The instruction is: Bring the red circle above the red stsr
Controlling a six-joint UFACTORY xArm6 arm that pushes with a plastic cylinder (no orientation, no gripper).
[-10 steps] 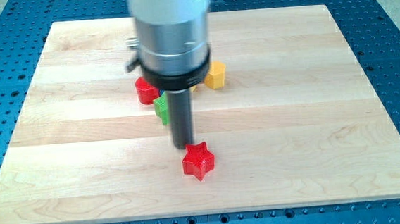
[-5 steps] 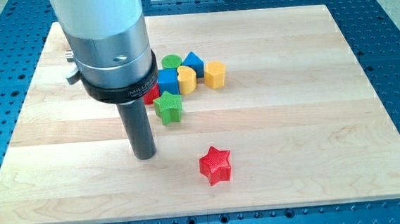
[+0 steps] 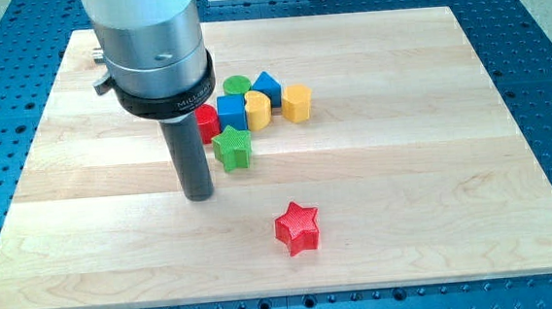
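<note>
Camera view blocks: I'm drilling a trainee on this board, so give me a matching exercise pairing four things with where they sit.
Things:
1. red star
2. green star
3. yellow hexagon
4. my tip

Places:
A. the cluster's right end
B. alone, nearest the view's bottom
C. just left of the green star, lower in the view
D. the cluster's lower edge, below the blue cube

Pairs: 1-B, 2-D, 3-A, 4-C
</note>
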